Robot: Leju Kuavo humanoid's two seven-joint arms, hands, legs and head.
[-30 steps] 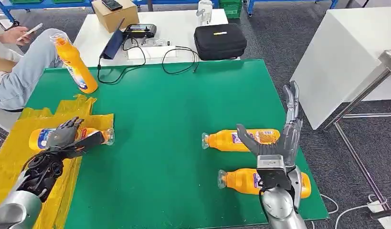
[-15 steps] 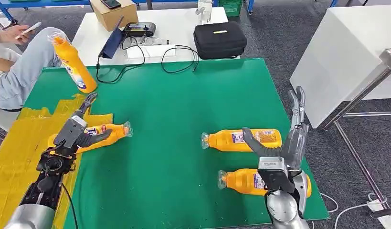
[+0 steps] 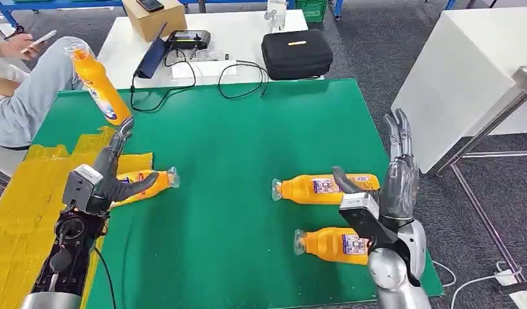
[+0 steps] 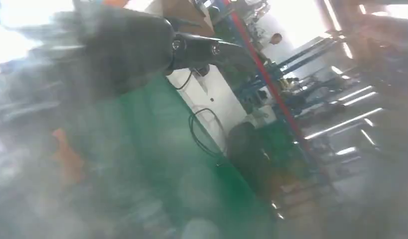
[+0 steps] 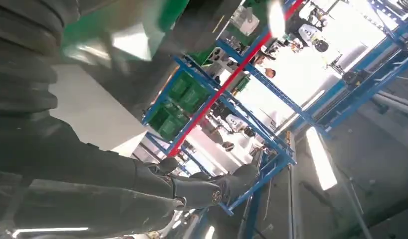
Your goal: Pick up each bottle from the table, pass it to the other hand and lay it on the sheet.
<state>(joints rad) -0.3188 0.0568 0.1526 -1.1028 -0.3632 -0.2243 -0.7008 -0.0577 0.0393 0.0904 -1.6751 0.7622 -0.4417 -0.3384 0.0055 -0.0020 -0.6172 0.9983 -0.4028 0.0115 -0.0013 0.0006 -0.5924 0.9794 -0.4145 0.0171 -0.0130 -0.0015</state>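
The left hand [image 3: 109, 172], dark and jointed below a silver arm, is being held with its fingers spread and pointing away, thumb out to the side; nothing is being gripped. Just beyond it a smooth orange plastic bottle [image 3: 147, 182] with a clear cap is lying partly on the crinkled yellow sheet [image 3: 24, 212], its cap end over the green table [image 3: 235, 141]. The right hand [image 3: 394, 174] is being held upright with its fingers straight and the thumb apart, holding nothing, above the table's right side. Two more orange bottles are lying on their sides there: the far bottle [image 3: 315, 188] and the near bottle [image 3: 328, 244], both labelled. A fourth bottle [image 3: 98, 80] is being seen tilted at the far left corner. Behind, a white desk [image 3: 203, 38] is carrying a cardboard box [image 3: 152, 18], cables and a black zipped case [image 3: 296, 54]. A seated person [image 3: 22, 90] is at the left.
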